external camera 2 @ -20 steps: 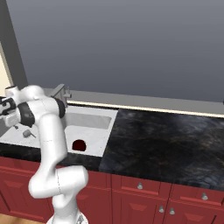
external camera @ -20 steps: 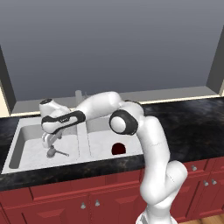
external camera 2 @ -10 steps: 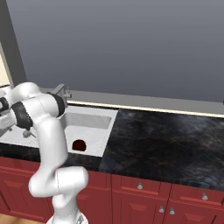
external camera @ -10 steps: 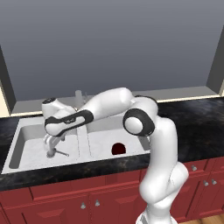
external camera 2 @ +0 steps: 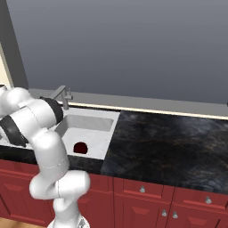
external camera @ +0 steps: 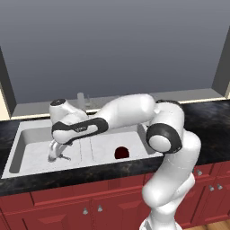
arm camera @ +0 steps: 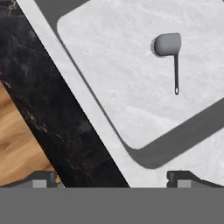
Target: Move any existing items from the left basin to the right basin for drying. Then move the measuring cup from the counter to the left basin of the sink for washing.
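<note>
The measuring cup [arm camera: 166, 44] is small and grey, with a thin straight handle. It lies on its side on the floor of the left basin [arm camera: 118, 92]. In the left base view the cup [external camera: 63, 157] rests well below and away from the fingers of my gripper [external camera: 53, 154]. My gripper [arm camera: 116, 179] hangs over the basin's near rim, open, with nothing between its tips. The right basin [external camera: 137, 139] holds a dark red rounded object [external camera: 121, 152]. The black speckled counter [external camera 2: 169, 138] runs to the right of the sink.
The faucet [external camera 2: 63, 94] stands behind the sink's middle divider. Red cabinets [external camera: 67, 202] sit under the counter edge [arm camera: 48, 113], and beyond that edge the hand view shows wood floor [arm camera: 17, 144]. A grey wall and window ledge [external camera: 197, 95] close off the back.
The elbow and forearm have swung to the right while the hand stays over the left basin. The jaws stay open and the cup has not moved.
</note>
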